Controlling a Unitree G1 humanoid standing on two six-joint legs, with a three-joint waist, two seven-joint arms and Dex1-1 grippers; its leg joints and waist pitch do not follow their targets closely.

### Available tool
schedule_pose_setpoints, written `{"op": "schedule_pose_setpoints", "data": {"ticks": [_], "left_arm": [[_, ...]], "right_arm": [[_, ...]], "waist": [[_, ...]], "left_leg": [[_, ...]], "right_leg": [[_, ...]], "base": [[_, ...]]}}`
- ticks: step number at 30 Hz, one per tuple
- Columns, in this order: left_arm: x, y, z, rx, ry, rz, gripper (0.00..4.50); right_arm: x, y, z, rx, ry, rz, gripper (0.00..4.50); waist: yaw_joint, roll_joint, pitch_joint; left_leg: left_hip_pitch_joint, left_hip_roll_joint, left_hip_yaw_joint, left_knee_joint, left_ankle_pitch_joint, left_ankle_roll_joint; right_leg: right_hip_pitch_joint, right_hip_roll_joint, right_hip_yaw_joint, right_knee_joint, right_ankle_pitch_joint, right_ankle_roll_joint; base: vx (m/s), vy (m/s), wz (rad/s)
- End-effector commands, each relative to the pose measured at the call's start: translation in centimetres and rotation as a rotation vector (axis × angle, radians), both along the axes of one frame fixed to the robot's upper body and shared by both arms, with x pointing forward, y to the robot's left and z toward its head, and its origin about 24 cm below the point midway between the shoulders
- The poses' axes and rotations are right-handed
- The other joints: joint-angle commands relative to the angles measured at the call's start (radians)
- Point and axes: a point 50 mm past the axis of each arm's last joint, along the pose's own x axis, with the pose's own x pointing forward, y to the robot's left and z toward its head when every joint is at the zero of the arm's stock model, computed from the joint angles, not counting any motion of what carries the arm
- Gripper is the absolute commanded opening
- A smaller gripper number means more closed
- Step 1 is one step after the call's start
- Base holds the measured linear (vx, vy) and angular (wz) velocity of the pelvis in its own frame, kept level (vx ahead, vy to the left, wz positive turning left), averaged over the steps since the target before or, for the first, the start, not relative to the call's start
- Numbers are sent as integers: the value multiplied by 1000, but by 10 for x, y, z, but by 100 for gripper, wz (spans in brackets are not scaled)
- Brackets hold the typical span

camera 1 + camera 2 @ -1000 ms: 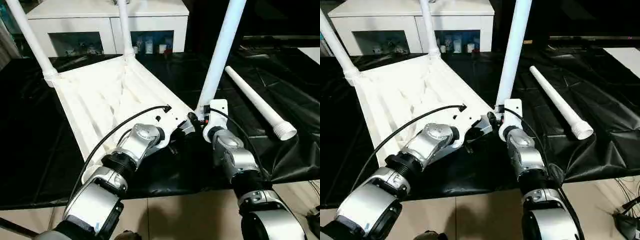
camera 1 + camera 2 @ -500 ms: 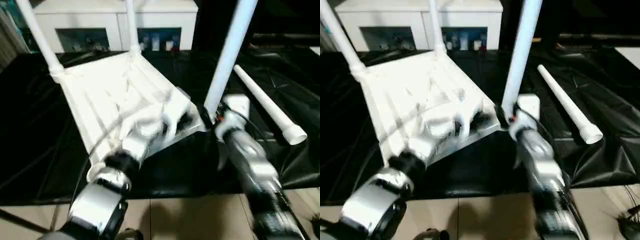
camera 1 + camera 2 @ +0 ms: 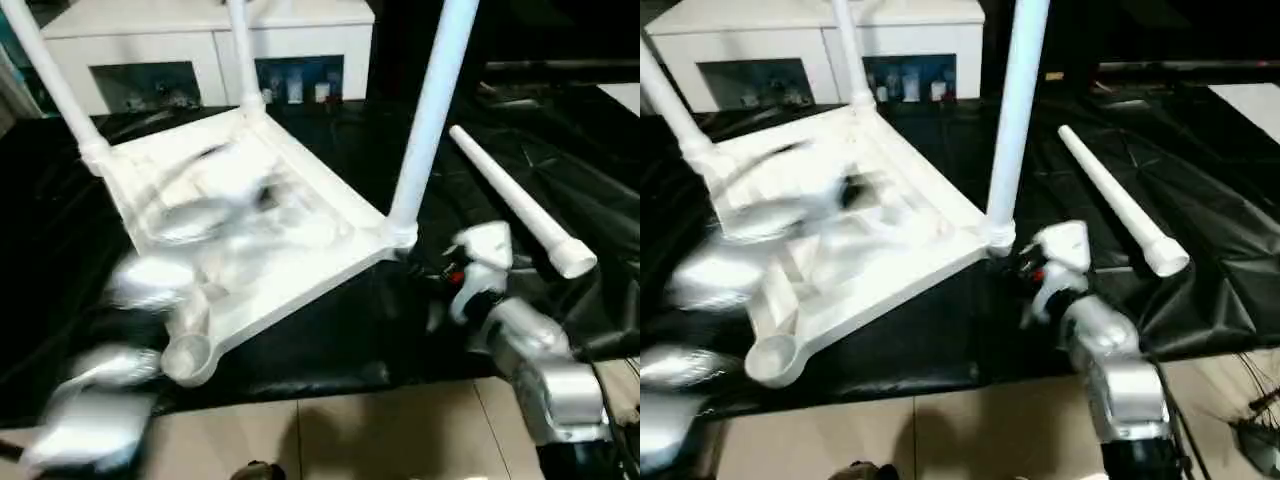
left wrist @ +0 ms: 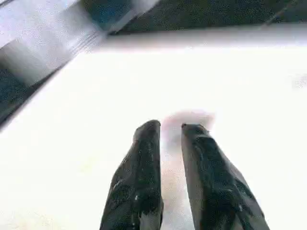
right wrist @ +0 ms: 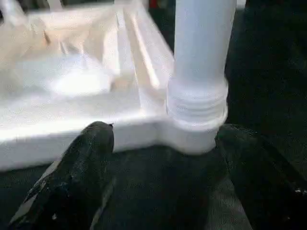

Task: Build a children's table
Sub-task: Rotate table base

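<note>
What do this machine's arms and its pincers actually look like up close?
The right arm is made of rounded, shiny silver metal segments ending in a white wrist block with a small red mark. Each gripper has two thick, matte black fingers with rounded tips, as on the left gripper and the right gripper.

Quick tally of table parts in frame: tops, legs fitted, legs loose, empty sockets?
Table top: 1
Legs fitted upright: 3
Loose leg on the black sheet: 1
Empty corner socket: 1
Total: 5 parts, plus the 1 empty socket.
</note>
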Motion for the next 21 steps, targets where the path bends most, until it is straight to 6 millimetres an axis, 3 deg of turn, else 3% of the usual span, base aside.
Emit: {"op": "schedule_pose_setpoints", "data": {"ticks": [1, 4, 5, 6, 7, 8, 9, 11, 13, 15, 16, 21], "left_arm": [[-12, 31, 3, 146, 13, 164, 88], [-28, 63, -7, 269, 80, 294, 88], [-28, 63, -7, 269, 80, 294, 88], [-31, 67, -9, 298, 92, 304, 88], [-34, 71, -11, 325, 105, 320, 88], [-37, 73, -12, 341, 113, 331, 88], [-40, 75, -15, 355, 139, 331, 88], [-54, 68, -36, 324, 278, 257, 88], [-57, 60, -42, 285, 321, 204, 88], [-59, 55, -44, 256, 336, 180, 88], [-65, 40, -49, 193, 392, 76, 88], [-72, 26, -50, 148, 434, -23, 88]], "right_arm": [[0, 9, -1, -26, 29, 29, 373], [1, 16, -4, -40, 54, 57, 373], [1, 16, -4, -40, 54, 57, 373], [1, 17, -5, -49, 56, 63, 373], [1, 18, -5, -56, 57, 69, 373], [1, 18, -5, -59, 57, 73, 373], [1, 19, -6, -57, 61, 75, 373], [5, 26, -8, -62, 72, 94, 373], [6, 29, -9, -63, 74, 104, 373], [7, 31, -9, -61, 76, 107, 373], [11, 37, -12, -72, 83, 129, 373], [14, 41, -13, -81, 86, 148, 373]], "waist": [[-2, 4, -71], [4, 11, -71], [4, 11, -71], [8, 14, -71], [9, 5, -69], [12, 11, -70], [13, 8, -70], [12, 8, -69], [11, 9, -69], [12, 8, -68], [13, 6, -69], [12, 5, -66]], "left_leg": [[49, 51, -40, -85, -405, -52], [52, 52, -40, -85, -411, -60], [49, 51, -42, -86, -414, -62], [55, 52, -41, -87, -430, -70], [57, 53, -40, -87, -441, -72], [58, 53, -41, -88, -454, -79], [59, 53, -42, -89, -462, -86], [51, 53, -46, -94, -458, -89], [54, 53, -44, -93, -474, -92], [55, 51, -43, -91, -488, -93], [54, 52, -45, -92, -485, -92], [53, 50, -43, -91, -487, -90]], "right_leg": [[23, -34, 36, -68, -249, -152], [16, -32, 37, -66, -250, -149], [17, -33, 37, -65, -250, -147], [13, -33, 38, -68, -262, -142], [9, -32, 39, -71, -269, -141], [8, -34, 40, -69, -275, -140], [7, -34, 40, -70, -274, -137], [14, -37, 40, -64, -266, -139], [7, -37, 41, -68, -279, -141], [6, -39, 42, -71, -294, -148], [8, -41, 43, -70, -290, -149], [9, -40, 43, -72, -310, -147]], "base": [[0, 0, 0], [0, 0, 0], [0, 0, 0], [0, 0, 0], [0, 0, 0], [0, 0, 0], [0, 0, 0], [0, 0, 0], [0, 0, 0], [0, 0, 0], [0, 0, 0], [0, 0, 0]]}}
